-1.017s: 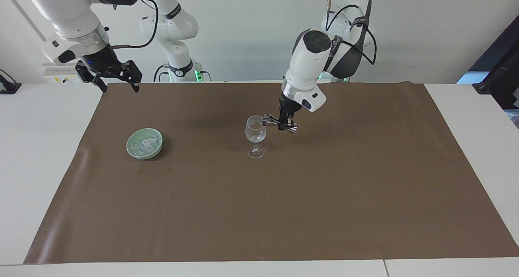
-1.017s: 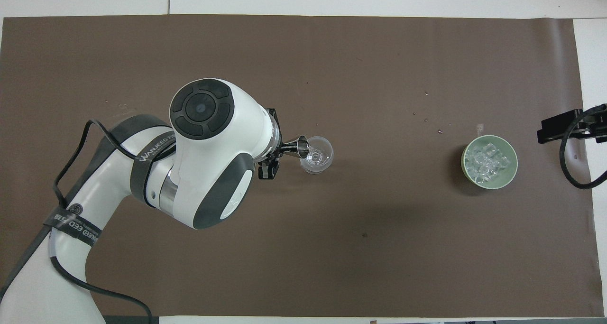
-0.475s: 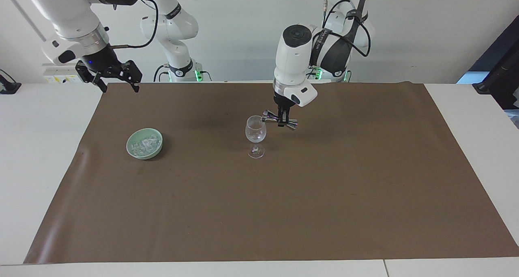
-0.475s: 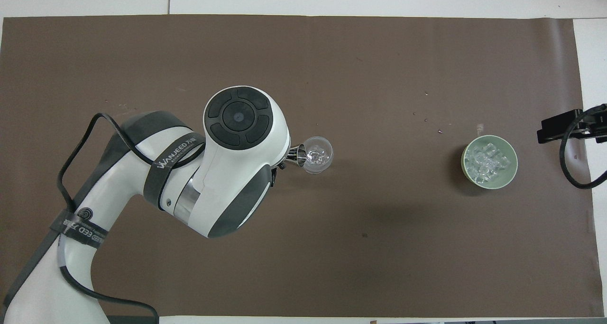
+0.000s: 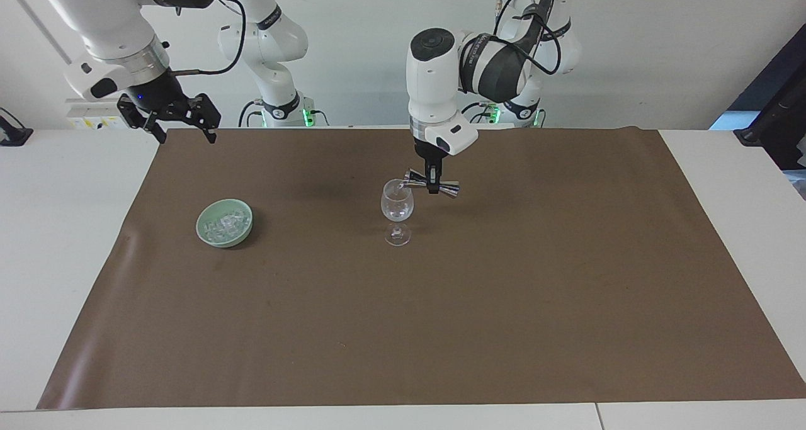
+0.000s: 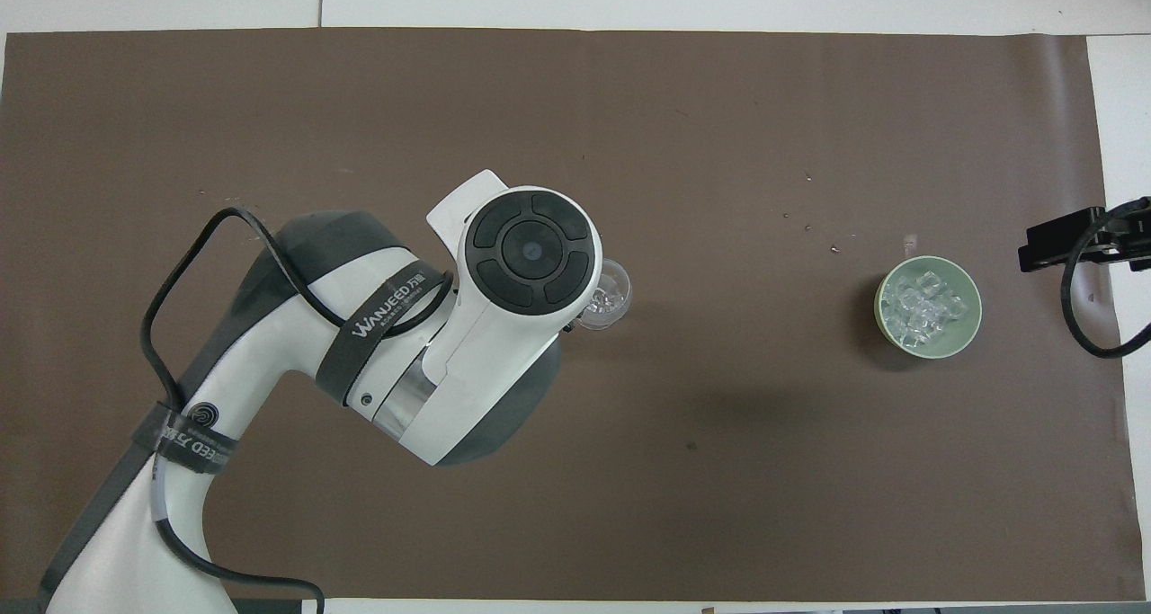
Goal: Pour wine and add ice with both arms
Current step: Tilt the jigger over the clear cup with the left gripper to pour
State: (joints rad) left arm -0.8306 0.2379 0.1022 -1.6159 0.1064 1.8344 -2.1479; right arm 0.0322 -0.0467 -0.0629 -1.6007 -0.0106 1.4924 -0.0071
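A clear stemmed glass point(image 5: 397, 209) point(image 6: 611, 292) stands at the middle of the brown mat. My left gripper point(image 5: 432, 184) is shut on a metal jigger point(image 5: 432, 186) that lies tipped sideways, one mouth at the glass's rim. From overhead the left arm's wrist hides the gripper and the jigger. The ice point(image 5: 225, 223) point(image 6: 924, 308) is heaped in a pale green bowl point(image 5: 205, 231) point(image 6: 973, 337) toward the right arm's end. My right gripper point(image 5: 169, 116) point(image 6: 1070, 238) waits open in the air over the mat's edge at that end.
The brown mat point(image 5: 441, 329) covers most of the white table point(image 5: 56, 241). A few small specks lie on the mat point(image 6: 809, 223) near the bowl.
The left arm's wrist has swung over toward the glass and stands more upright. The jigger stays tipped at the rim. The right arm has not moved.
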